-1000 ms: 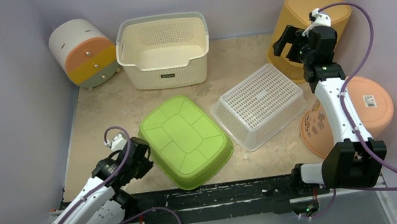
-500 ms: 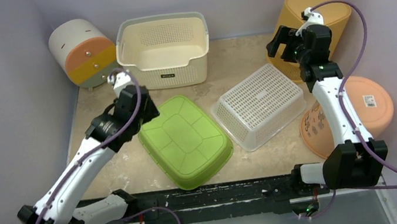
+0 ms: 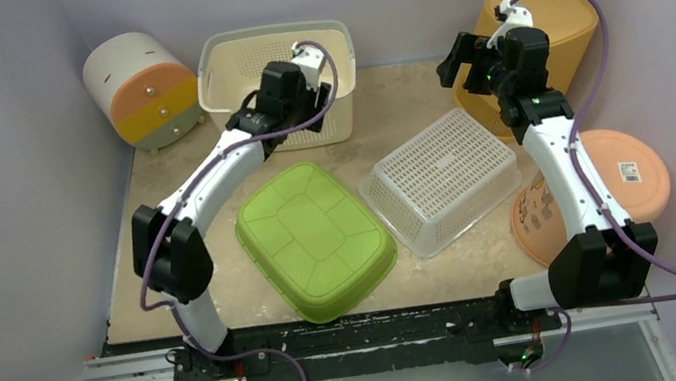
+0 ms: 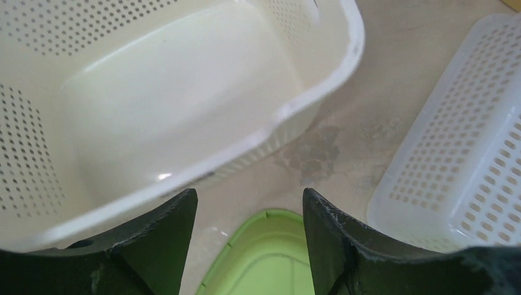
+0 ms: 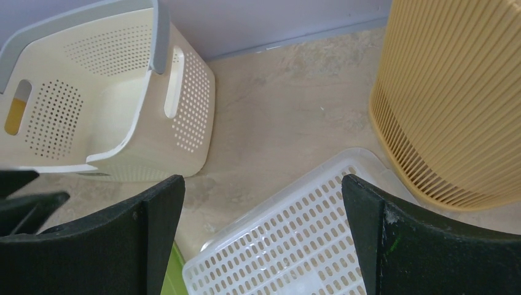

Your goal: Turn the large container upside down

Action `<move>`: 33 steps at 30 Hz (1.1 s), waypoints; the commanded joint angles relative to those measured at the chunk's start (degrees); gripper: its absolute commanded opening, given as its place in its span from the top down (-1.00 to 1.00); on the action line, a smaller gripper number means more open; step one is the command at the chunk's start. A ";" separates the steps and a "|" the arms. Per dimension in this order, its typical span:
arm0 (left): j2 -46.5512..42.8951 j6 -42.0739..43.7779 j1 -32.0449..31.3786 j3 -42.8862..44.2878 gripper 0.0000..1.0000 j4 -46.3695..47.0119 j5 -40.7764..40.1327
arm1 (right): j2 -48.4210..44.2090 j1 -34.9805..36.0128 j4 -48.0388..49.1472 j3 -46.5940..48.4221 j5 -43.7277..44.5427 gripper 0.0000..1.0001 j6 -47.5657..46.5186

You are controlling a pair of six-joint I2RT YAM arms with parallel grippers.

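The task has hardly begun. The cream perforated plastic basket with a grey handle, which I take to be the large container, stands upright at the back of the table with its open mouth facing up. It is empty, and nothing grips it.

The left gripper hangs above the near rim of this cream basket. Its fingers are partly open and hold nothing. The left wrist view looks down between them at the rim, with bare table and a green corner below. They do not appear to touch the rim, though the pictures do not settle how far above it they are.

The right gripper is well to the right of the cream basket, turned toward it. Its fingers are wide apart and empty.

Other things already lie bottom up:
- A lime-green plastic tub sits just in front of the cream basket, bottom up.
- A white slotted plastic basket sits in front and to its right, also bottom up.
- A ribbed orange-yellow bin stands bottom up, well to its right.

Everything that matters is left to do. The fingers must close on a rim or wall, lift or tip the basket, roll it over, and set it mouth down. The free table to the right of the cream basket looks the likeliest place to do that.
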 commanded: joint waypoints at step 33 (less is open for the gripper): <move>22.46 29.51 15.99 24.44 -0.14 -18.19 31.18 | 5.19 0.07 2.77 0.17 -2.22 -1.00 0.51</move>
